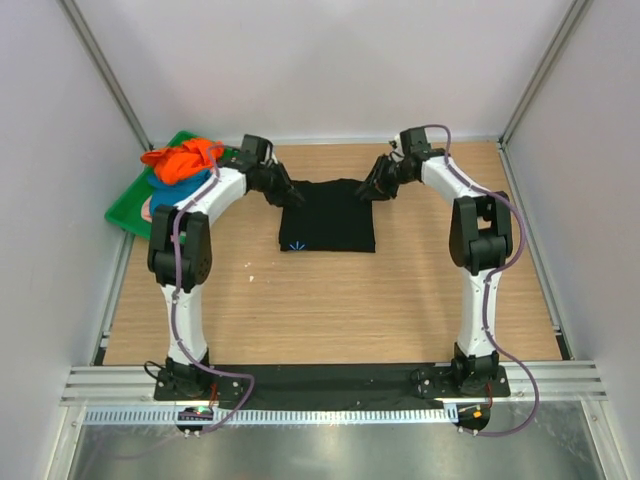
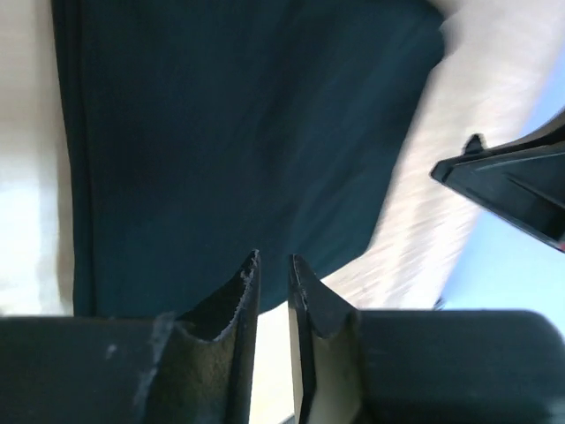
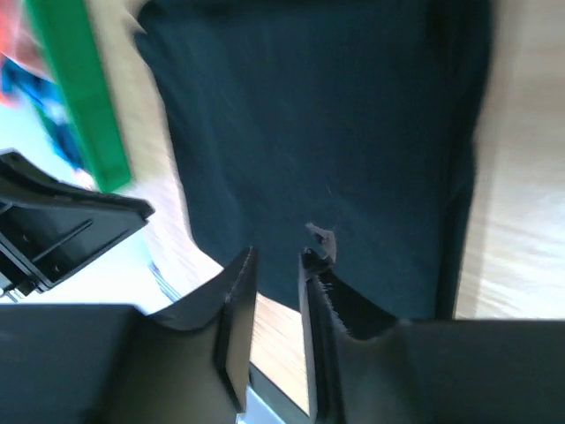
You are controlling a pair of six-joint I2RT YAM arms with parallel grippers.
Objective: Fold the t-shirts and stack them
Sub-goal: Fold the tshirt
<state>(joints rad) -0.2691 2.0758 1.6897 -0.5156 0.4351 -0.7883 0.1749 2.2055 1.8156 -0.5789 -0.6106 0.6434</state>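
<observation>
Shirt status from our bench: the black t-shirt point(image 1: 330, 215) is lying flat towards the far middle of the wooden table point(image 1: 330, 310). It's folded into a fairly tidy rectangle, with its tiny light-blue mark point(image 1: 295, 245) showing at the near-left corner. Our left gripper point(image 1: 290, 196) sits right at the shirt's far-left corner and our right gripper point(image 1: 372, 190) at the far-right corner, each arm reaching in from its own side. From the top camera we honestly can't say whether either one touches the cloth. Both wrist cameras look out over the dark fabric and they're pretty blurry. On each side the fingers are pinched nearly together with just a thin slit of light between them, and they're gripping nothing that we can make out. The other t-shirts are well apart from the black one, piled on the green tray point(image 1: 125, 210) at the far-left corner. There's a crumpled orange t-shirt point(image 1: 182, 160) on top, a blue t-shirt point(image 1: 168, 187) under it and a bit of pink t-shirt point(image 1: 148, 210) at the tray's near side.
</observation>
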